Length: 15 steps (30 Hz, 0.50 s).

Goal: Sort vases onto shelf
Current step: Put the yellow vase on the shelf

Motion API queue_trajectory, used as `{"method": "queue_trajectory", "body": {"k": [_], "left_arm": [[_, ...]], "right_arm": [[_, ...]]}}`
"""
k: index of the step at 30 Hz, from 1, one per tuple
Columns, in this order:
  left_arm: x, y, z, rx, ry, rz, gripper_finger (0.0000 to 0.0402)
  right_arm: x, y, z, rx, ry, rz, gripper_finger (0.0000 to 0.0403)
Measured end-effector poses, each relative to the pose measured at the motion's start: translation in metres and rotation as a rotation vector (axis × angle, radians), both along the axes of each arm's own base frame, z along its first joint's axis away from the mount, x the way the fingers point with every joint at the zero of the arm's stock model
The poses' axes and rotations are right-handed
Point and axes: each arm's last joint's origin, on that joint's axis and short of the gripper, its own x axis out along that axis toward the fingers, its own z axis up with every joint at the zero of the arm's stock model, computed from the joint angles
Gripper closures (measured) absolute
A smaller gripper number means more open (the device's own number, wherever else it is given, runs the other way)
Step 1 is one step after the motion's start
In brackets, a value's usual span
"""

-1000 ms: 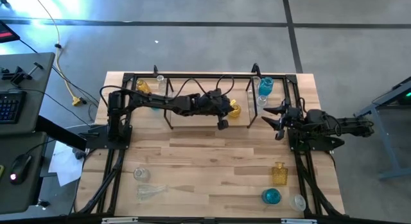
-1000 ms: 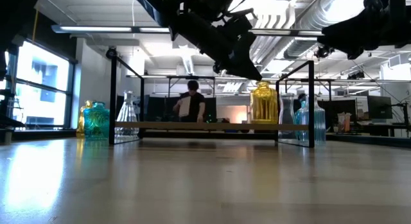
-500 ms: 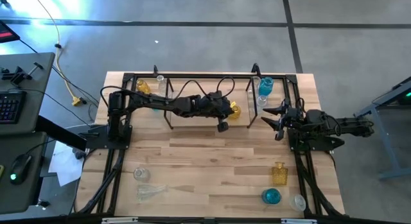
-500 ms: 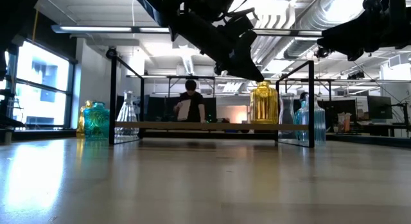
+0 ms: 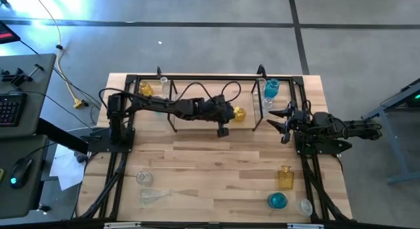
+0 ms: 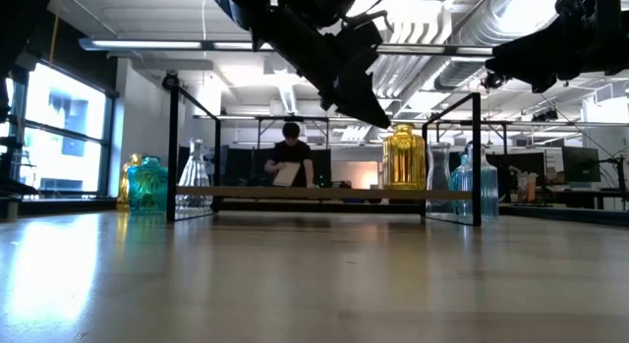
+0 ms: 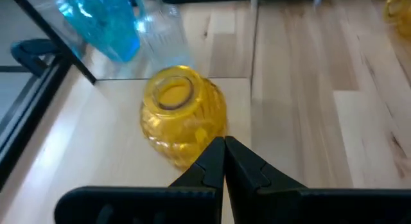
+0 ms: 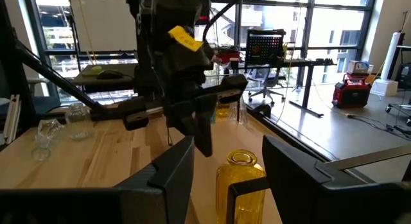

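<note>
An amber-yellow vase (image 7: pixel 183 115) stands upright on the wood floor of the shelf (image 6: pixel 295 193), near its right end (image 5: pixel 240 113). My left gripper (image 7: pixel 224 147) is shut. It slants down with its tip close to that vase's shoulder, on the side toward the table's left (image 6: pixel 381 117). My right gripper (image 5: pixel 274 119) hangs open at the table's right side, level and holding nothing. The right wrist view shows the same amber vase (image 8: pixel 241 179) farther off, between its fingers. A blue bottle (image 5: pixel 271 89) and a clear one (image 7: pixel 164 31) stand beyond the shelf's right end. My left gripper's shut fingertips (image 7: pixel 215 161) come at the amber vase's rounded body (image 7: pixel 192 144) slanting down from the table's left. Whether they touch the glass I cannot tell. The vase stands upright on its base on the shelf floor.
An amber vase (image 5: pixel 146 89) and a blue one (image 6: pixel 149 183) stand at the shelf's far left. Near the front edge are two clear vases (image 5: pixel 144 178), one lying down (image 5: pixel 154 196), a square amber bottle (image 5: pixel 285 177), a blue vase (image 5: pixel 277 201) and a clear one (image 5: pixel 304 206). A person (image 6: pixel 290 156) stands in the room behind.
My left gripper has tipped a little, and its shut tip has drawn slightly back from the amber vase toward the table's left edge. The vase has stayed upright where it was.
</note>
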Motion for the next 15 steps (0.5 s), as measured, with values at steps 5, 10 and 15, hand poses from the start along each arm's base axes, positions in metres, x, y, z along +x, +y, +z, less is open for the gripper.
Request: {"method": "queue_trajectory", "body": {"k": [5, 10, 15], "left_arm": [[-0.004, 0.02, -0.006, 0.009, 0.034, 0.064, 0.0401], [-0.009, 0.031, -0.012, 0.007, 0.055, 0.112, 0.0402], [-0.01, 0.035, -0.013, 0.002, 0.054, 0.121, 0.0402]], "right_arm": [[0.0, 0.0, 0.0, 0.0, 0.0, 0.0, 0.0233], [0.0, 0.0, 0.0, -0.001, 0.001, 0.0, 0.0233], [0.0, 0.0, 0.0, -0.002, 0.001, 0.0, 0.0233]]}}
